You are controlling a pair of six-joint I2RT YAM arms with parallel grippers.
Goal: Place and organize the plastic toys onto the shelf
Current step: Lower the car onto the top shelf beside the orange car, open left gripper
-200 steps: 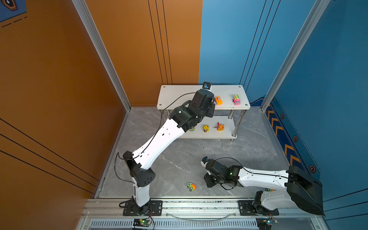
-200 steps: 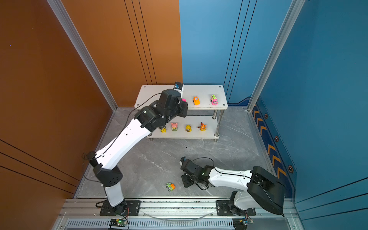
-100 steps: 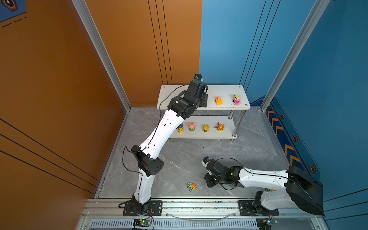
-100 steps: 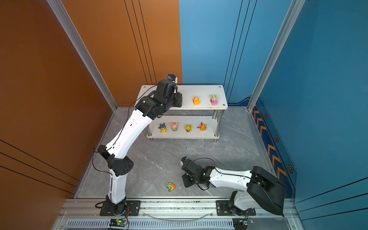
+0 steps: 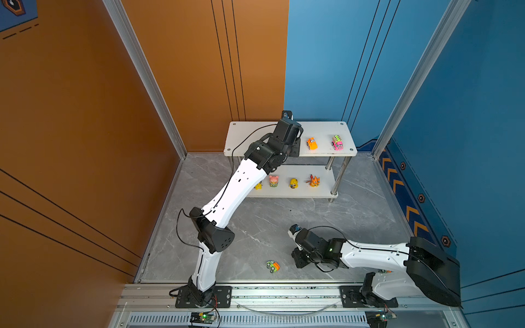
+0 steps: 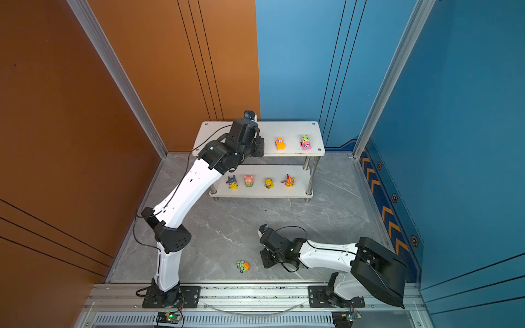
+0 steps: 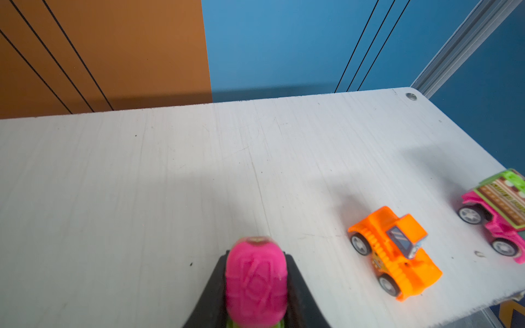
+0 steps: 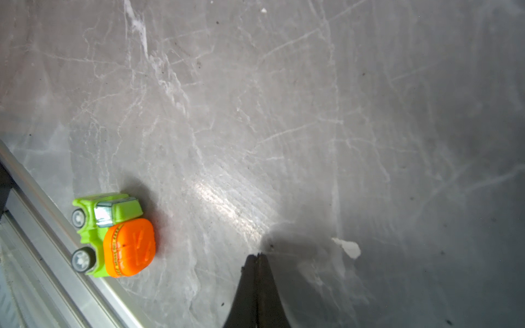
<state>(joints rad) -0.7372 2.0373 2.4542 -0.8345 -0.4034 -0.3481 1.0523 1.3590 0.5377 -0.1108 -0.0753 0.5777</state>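
My left gripper (image 7: 257, 258) is shut on a pink and green toy car (image 7: 255, 286) just above the shelf's top board (image 7: 170, 170), near its front edge. In both top views this gripper (image 5: 295, 145) (image 6: 260, 146) sits left of an orange car (image 5: 312, 143) (image 7: 395, 252) and a pink and green car (image 5: 337, 142) (image 7: 500, 215). Several animal figurines (image 6: 249, 181) line the lower board (image 6: 298, 193). A green and orange car (image 5: 273, 266) (image 8: 113, 235) lies on its side on the floor. My right gripper (image 8: 258, 255) (image 5: 298, 259) is shut and empty, low beside it.
The grey marbled floor (image 5: 270, 221) is boxed in by orange and blue walls. An aluminium rail (image 8: 56, 255) runs along the front edge, right in front of the green car. The left part of the top board (image 5: 250, 136) is bare. My left arm hides part of the shelf.
My left arm has lifted its elbow and drawn in; its gripper swung back-left, then returned toward the orange car, still holding the pink car. The right arm has not moved.
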